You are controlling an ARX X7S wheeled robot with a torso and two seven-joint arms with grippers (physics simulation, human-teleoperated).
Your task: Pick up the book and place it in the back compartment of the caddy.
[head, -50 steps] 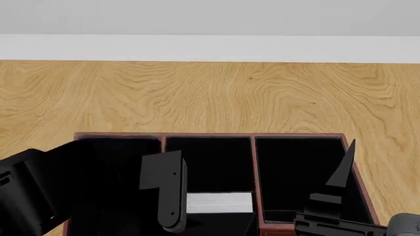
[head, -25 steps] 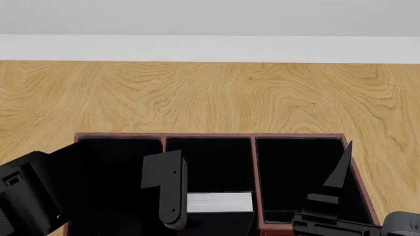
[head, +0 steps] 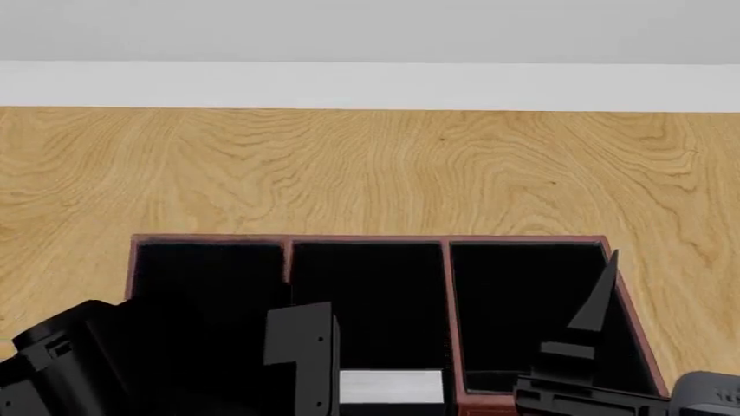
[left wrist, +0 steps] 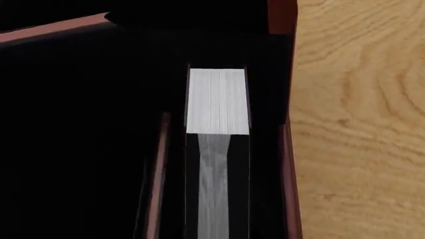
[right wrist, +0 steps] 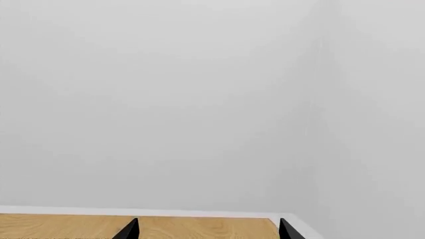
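The caddy [head: 370, 240] is a red-brown box with a black interior at the near side of the wooden table. The book [head: 391, 386] stands on edge in its middle column, white page edges up, mostly below the rim. My left gripper [head: 307, 360] is shut on the book, one black finger showing beside it. In the left wrist view the book [left wrist: 218, 99] sits between a thin divider [left wrist: 157, 174] and a caddy wall [left wrist: 287, 174]. It is in the middle section. My right gripper [right wrist: 209, 231] is open and empty, raised over the caddy's right section [head: 604, 286].
The wooden table [head: 370, 165] stretches beyond the caddy to a white wall. The caddy's left section [head: 208, 269] and right section [head: 521, 295] show only black lining. No mug is in view.
My left gripper and the book have sunk lower into the caddy's middle column, and less of the book shows. The right arm has not moved.
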